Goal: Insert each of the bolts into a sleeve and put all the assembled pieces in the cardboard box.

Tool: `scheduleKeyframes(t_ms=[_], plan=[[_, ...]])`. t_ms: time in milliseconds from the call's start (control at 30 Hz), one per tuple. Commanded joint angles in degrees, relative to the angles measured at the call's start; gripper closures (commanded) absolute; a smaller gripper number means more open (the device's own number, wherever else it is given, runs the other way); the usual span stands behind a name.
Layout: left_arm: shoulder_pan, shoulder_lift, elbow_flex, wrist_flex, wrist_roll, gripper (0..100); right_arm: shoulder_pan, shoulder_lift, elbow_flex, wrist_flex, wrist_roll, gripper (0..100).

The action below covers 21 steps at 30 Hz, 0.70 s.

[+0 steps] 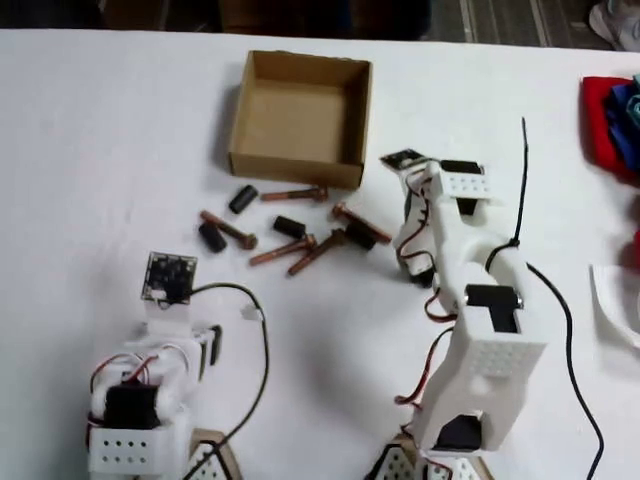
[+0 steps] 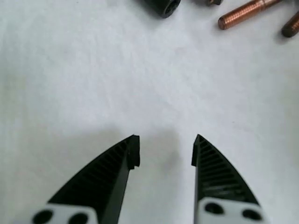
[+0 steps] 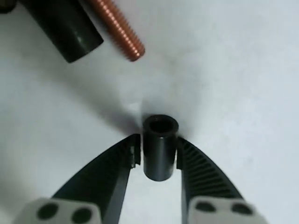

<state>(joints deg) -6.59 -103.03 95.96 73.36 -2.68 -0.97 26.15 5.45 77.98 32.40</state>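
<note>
**White counter [image 1: 100, 120], one sleeve [image 3: 160, 147] in the right pincer [image 3: 156, 150]**

On the right arm, the pincer pinches the short black sleeve between its fingertips, with the sleeve's open end facing the wrist camera. Just beyond it on the counter lie a second sleeve [image 3: 70, 32] and the threaded end of a bolt [image 3: 117, 30].

The left pincer [image 2: 163, 151] is spread with nothing between its jaws. It hangs over bare counter, short of the scattered parts.

From above, copper bolts [image 1: 293, 194] and black loose sleeves [image 1: 243, 199] lie scattered just in front of the cardboard box [image 1: 295, 168]. The box sits open-topped at the counter's far side.
</note>
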Motion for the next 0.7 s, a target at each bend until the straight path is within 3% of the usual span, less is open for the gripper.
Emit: scheduleKeyframes(t_ms=[0, 167, 267, 400, 567, 667], plan=[[-0.4, -1.4, 1.0, 0.3, -0.2, 80, 0.1, 3.0, -1.1, -2.2, 3.9, 86.8], [-0.4, -1.4, 1.0, 0.3, -0.2, 80, 0.0, 3.9, -1.9, -2.1, 7.0, 88.1], [-0.4, -1.4, 1.0, 0.3, -0.2, 80, 0.3, 3.6, -2.2, -2.0, 7.1, 99.3], [-0.4, -1.4, 1.0, 0.3, -0.2, 80, 0.4, 1.0, -2.1, 2.4, 7.3, 97.5], [-0.4, -1.4, 1.0, 0.3, -0.2, 80, 3.2, -13.3, 6.2, 4.3, 7.3, 97.5], [-0.4, -1.4, 1.0, 0.3, -0.2, 80, 5.1, -27.2, 19.6, -2.0, 7.7, 97.5]])
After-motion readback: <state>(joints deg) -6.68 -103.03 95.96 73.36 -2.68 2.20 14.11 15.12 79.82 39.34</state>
